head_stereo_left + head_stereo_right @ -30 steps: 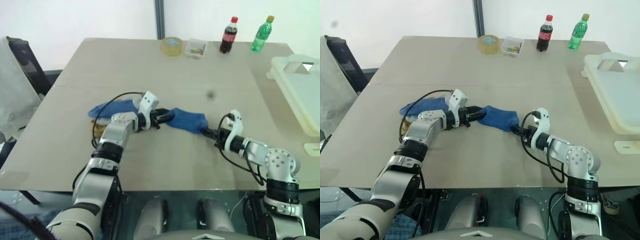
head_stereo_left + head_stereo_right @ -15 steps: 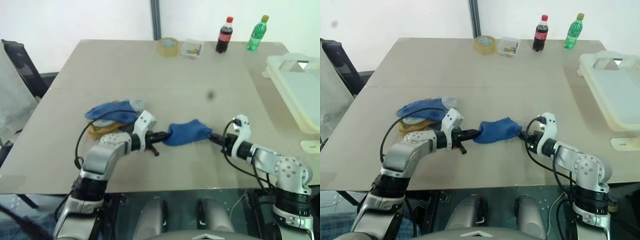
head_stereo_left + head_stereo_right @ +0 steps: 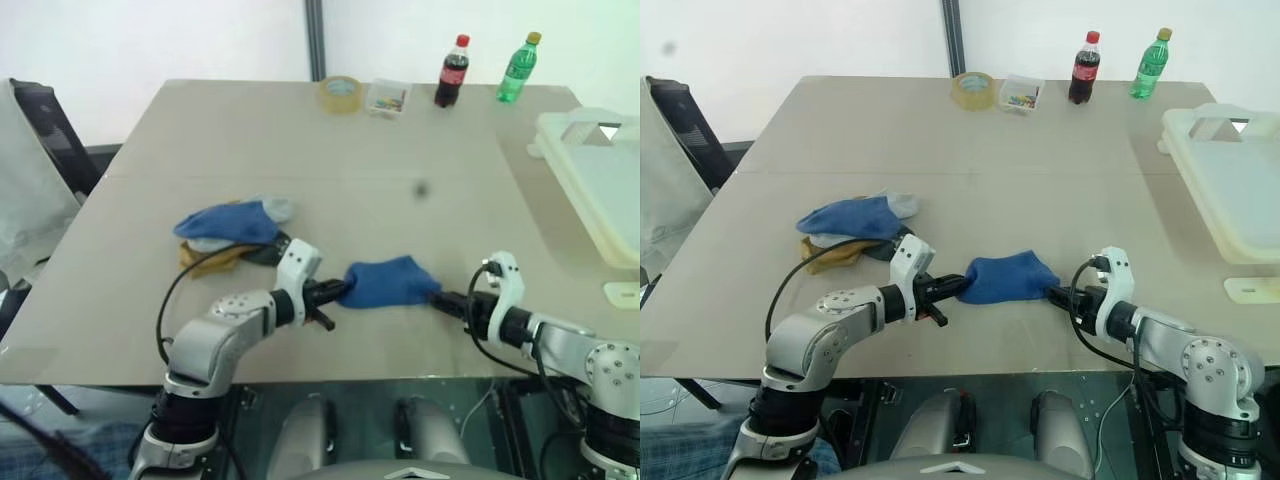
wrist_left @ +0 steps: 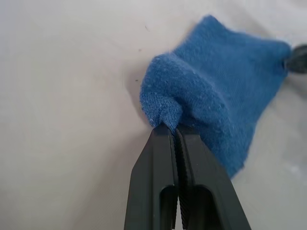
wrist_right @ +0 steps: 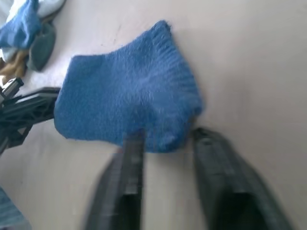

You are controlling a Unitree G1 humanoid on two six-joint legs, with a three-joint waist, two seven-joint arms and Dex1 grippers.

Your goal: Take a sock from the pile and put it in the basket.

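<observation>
- The table [image 3: 330, 150] is a broad tan surface carrying everything here; both grippers sit low over its near edge.
- The basket [image 3: 600, 190], a pale cream bin with a thick rim, stands at the table's right side, well apart from the right gripper and farther back than it.
- The pile [image 3: 232, 232] of socks, mostly royal blue with grey, mustard and a dark piece showing, lies just behind and to the outer side of the left gripper; it is apart from the single sock.
- The blue sock [image 3: 388, 282] lies crumpled on the table between the two grippers; one end touches the left fingers and the other end reaches the right ones.
- The left gripper [image 4: 173, 132] has its jaws pressed together on a fold at the blue sock's edge, pinching it; the fabric bunches up right at the tips.
- The right gripper [image 5: 165, 136] has its jaws spread, one finger to each side of the sock's nearest corner; neither pad is clamped on the cloth.
- Far across the table from both grippers stand a tape roll [image 3: 343, 93], a small clear box [image 3: 390, 98], a cola bottle [image 3: 452, 72] and a green bottle [image 3: 519, 68].
</observation>
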